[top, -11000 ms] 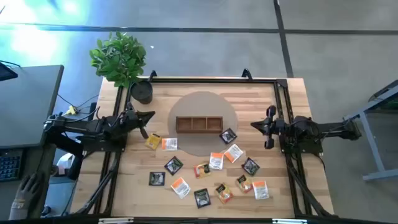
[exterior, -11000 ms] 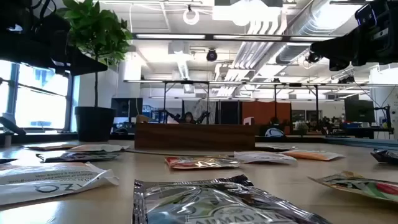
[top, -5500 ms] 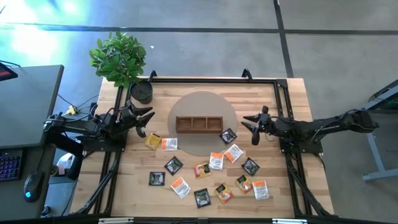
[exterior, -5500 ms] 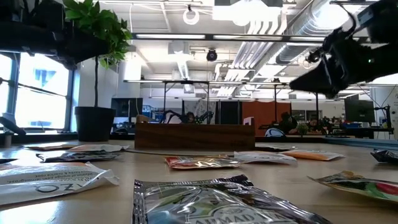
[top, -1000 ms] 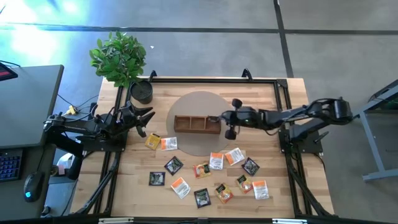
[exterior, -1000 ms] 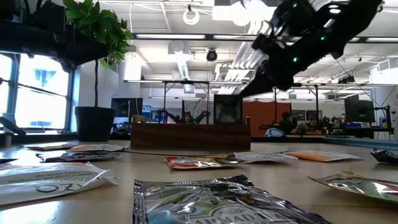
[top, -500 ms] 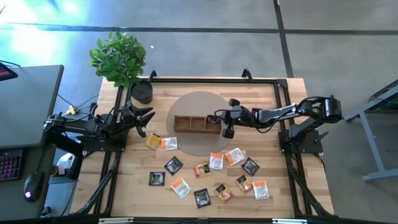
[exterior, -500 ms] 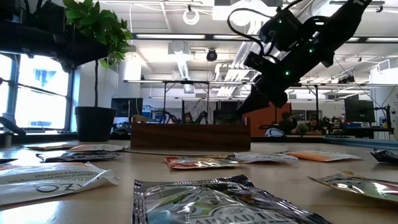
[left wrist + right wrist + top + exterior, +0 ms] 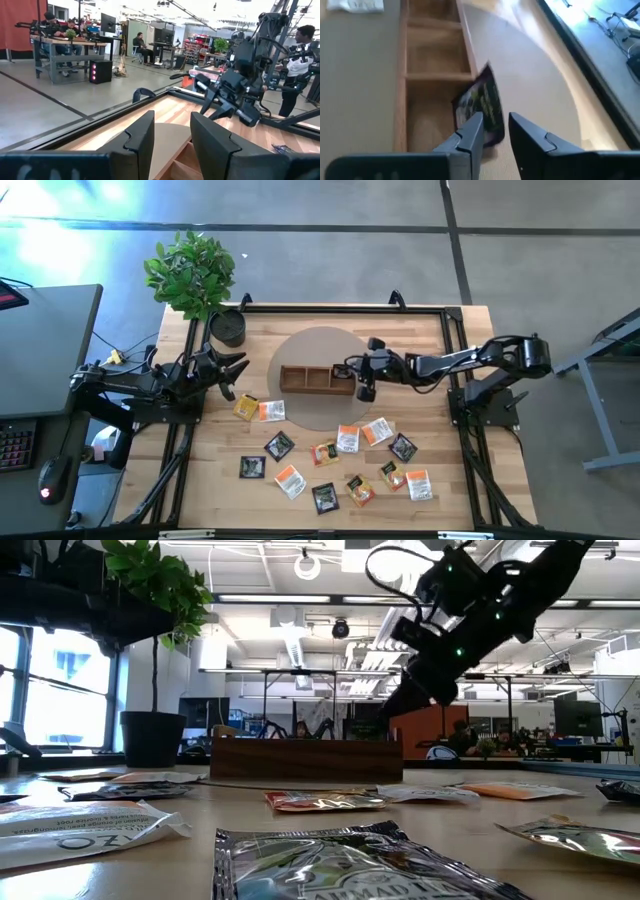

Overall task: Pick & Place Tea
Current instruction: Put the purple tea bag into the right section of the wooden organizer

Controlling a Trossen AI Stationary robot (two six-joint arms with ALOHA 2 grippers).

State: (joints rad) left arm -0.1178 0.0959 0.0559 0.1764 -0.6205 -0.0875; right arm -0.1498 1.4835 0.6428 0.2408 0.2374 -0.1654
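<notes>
The wooden tray [image 9: 318,379] lies on a round mat in the middle of the table. My right gripper [image 9: 495,122] hovers open at the tray's right end [image 9: 352,371], slanting down. A black tea packet [image 9: 482,102] stands tilted and blurred just ahead of its fingertips, over the end compartment and one long wall [image 9: 465,55]. Several more tea packets [image 9: 345,438], black, white-and-orange and yellow, lie flat on the table's near half. My left gripper [image 9: 238,366] waits open at the table's left side, its two fingers apart in the left wrist view [image 9: 172,125]. My right gripper has its fingers on either side of the black packet's near corner [image 9: 492,131]. A gap shows beside each finger, and I cannot tell whether either one touches the packet. The packet stands on edge and tilted at the tray's end compartment.
A potted plant [image 9: 195,275] stands at the table's far left corner. The tray's other two compartments [image 9: 432,32] show bare wood. People sit at desks in the room beyond the table. Bare wood lies between the round mat and the table's far edge.
The black packet hung clear above the tray's right end under my right gripper. It now sits lower, mostly behind the tray's wall in the low view. My right arm has kept almost still over the tray's right end.
</notes>
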